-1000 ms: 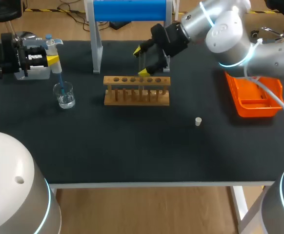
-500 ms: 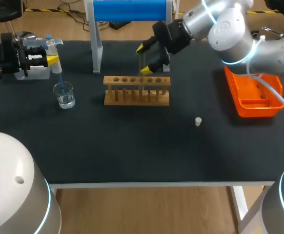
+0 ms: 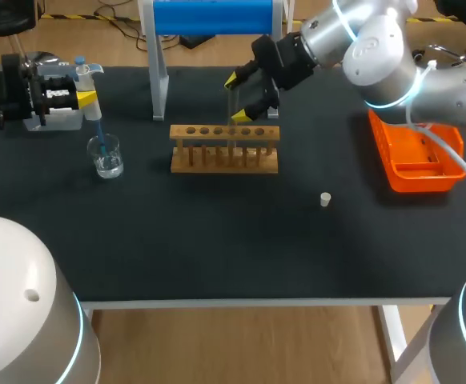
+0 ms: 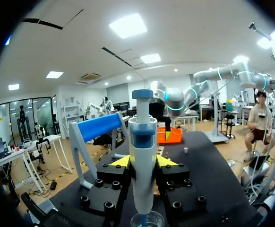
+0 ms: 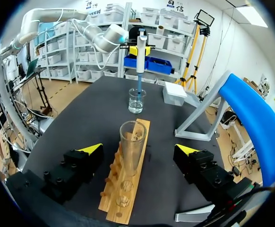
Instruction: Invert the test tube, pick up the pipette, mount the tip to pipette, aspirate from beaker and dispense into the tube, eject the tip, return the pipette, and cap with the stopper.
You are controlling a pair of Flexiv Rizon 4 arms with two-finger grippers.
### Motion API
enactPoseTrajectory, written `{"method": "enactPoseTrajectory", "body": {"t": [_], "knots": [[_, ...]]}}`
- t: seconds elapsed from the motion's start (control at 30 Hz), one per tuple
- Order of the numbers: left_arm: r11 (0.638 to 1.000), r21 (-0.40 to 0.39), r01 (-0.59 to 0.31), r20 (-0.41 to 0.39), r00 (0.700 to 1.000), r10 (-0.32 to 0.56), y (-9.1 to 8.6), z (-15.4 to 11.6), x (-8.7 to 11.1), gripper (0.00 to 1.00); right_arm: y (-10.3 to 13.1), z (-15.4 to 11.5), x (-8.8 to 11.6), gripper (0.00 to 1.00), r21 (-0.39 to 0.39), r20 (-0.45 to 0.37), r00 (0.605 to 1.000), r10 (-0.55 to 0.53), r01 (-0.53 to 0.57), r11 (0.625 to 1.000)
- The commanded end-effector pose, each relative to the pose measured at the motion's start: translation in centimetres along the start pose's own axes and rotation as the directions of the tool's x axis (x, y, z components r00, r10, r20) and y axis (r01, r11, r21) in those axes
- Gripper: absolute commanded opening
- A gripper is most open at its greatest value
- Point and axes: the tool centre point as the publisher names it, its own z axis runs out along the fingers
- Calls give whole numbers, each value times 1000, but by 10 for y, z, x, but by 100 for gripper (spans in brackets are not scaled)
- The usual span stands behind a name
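1. Okay, this looks like the aspirate step to me. The left claw (image 4: 143,161) is clamped on the white-and-blue plastic pipette (image 4: 142,137) and holds it upright. Its thin blue tip (image 3: 99,138) is down inside the small clear glass beaker (image 3: 105,157), near the left end of the black tabletop (image 3: 217,240).
2. To do it well, I'd keep the pipette dead vertical with the tip under the liquid but off the glass bottom. Draw up slowly so no air gets in, then lift straight out so the beaker doesn't get knocked over.
3. The clear glass test tube (image 5: 132,137) stands mouth-up in the wooden rack (image 3: 224,150). The right claw (image 5: 139,148) hangs around it with its fingers wide apart, touching nothing. Getting that claw out of the way before dispensing seems wise.
4. Count: one pipette, one beaker, one tube, one rack and two claws. There's also one little white stopper (image 3: 325,199) lying alone on the tabletop, apart from the rack, and one orange plastic tray (image 3: 419,182).
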Motion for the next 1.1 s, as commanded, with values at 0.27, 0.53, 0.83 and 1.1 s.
{"method": "enactPoseTrajectory", "body": {"t": [0.27, 0.53, 0.83, 1.1], "knots": [[1000, 0, 1, -4, 1000, -1, 0, -1, -1, 0, 0, -1, 0, 100, 3, -2, 1000, 0, 0, 1000], [1000, 3, -3, 2, 1000, 3, -5, -2, 1, 0, 0, -1, 0, 100, 3, -2, 1000, 0, 0, 1000], [1000, -29, -12, -2, 1000, 12, -22, 4, 3, 0, 0, -1, 0, 100, 3, -2, 1000, 0, 0, 1000], [998, -53, -14, 3, 1000, 14, -40, 5, 7, 0, 0, -1, 0, 100, 3, -2, 1000, 0, 0, 1000]]}}
